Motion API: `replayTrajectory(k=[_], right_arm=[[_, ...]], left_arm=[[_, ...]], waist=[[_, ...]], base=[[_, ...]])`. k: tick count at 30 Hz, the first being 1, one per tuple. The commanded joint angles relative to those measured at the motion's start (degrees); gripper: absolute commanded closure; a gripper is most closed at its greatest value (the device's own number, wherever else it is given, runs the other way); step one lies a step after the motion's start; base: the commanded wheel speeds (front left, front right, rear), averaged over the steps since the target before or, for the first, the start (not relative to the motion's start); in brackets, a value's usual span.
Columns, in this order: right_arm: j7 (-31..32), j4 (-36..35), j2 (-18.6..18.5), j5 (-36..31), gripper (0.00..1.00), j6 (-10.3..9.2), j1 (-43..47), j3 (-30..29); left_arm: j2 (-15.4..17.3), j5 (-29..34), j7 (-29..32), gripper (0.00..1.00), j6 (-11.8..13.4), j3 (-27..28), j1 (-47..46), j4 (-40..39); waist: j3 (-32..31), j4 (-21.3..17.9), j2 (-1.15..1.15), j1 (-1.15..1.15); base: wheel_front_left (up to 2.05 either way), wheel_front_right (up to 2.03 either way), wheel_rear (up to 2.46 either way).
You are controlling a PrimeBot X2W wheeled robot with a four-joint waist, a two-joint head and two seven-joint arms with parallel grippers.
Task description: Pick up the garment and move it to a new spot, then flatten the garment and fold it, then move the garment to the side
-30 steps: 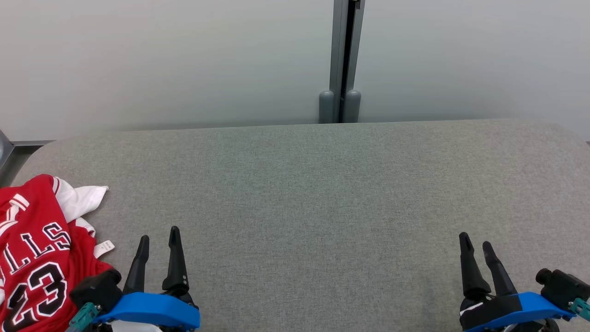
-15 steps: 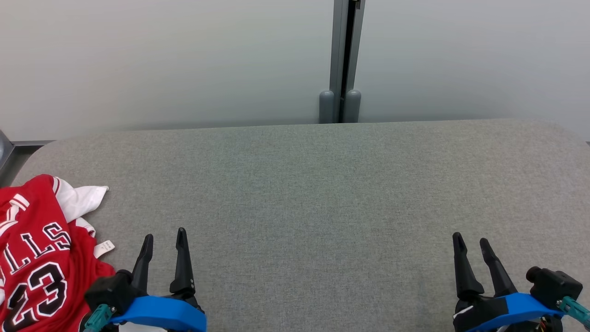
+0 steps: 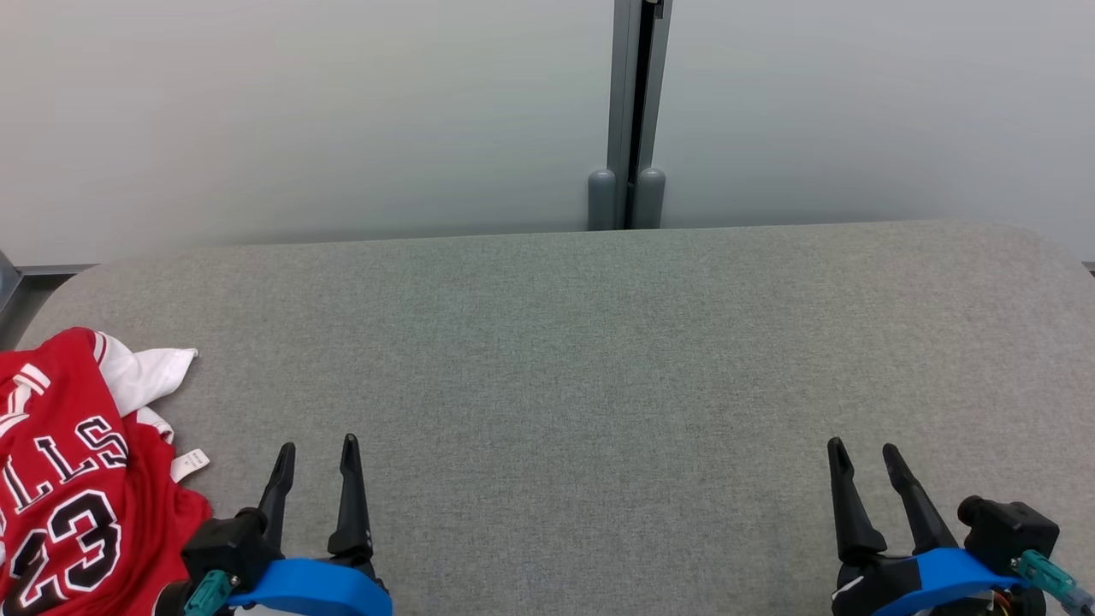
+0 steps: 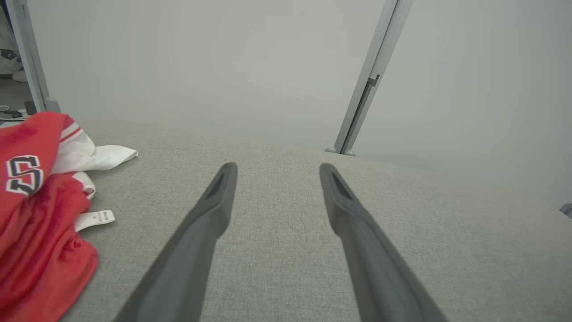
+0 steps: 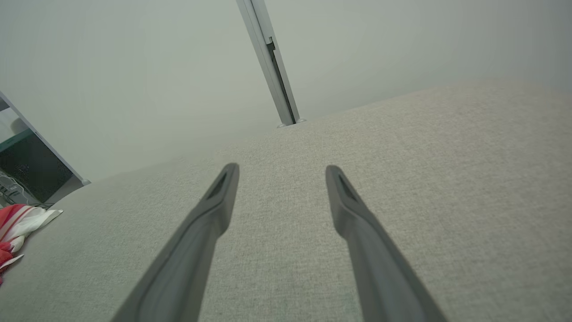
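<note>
Crumpled red-and-white fabric jersey (image 3: 73, 466), numbered 23: heaped at near-left edge of grey fabric-covered table (image 3: 582, 342), not grasped.
Left gripper (image 3: 317, 443): jaws apart, empty, just right of jersey; likely staged for pick-up.
Right gripper (image 3: 862, 445): jaws apart, empty, near right; leaves centre free for flattening.

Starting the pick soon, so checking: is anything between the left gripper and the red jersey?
Nothing visible does. The open left gripper is just right of the red jersey, with bare grey surface between them; the jersey's own white tag lies along that gap.
</note>
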Motion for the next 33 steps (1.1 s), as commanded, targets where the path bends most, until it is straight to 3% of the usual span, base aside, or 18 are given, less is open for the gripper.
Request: replayTrajectory(k=[1, 23, 33], right_arm=[[-0.5, 0.1, -0.4, -1.0, 0.00, 0.12, -0.5, 0.1], [-1.6, 1.6, -0.5, -8.1, 0.00, 0.09, -0.7, -0.3], [-1.0, 1.5, -0.5, -8.4, 0.00, 0.09, -0.4, -0.8]], left_arm=[[0.2, 1.0, -0.5, 0.00, 0.1, -0.4, -0.1, 0.0], [0.2, 4.6, -1.2, 0.00, 1.7, -1.4, 0.5, 0.7], [0.6, 4.0, -0.9, 0.00, 2.1, -1.8, 0.2, 1.0]], waist=[[0.0, 0.0, 0.00, 0.00], [-0.3, -0.3, 0.00, 0.00], [-0.2, -0.3, 0.00, 0.00]], base=[[0.00, 0.00, 0.00], [0.00, 0.00, 0.00], [0.00, 0.00, 0.00]])
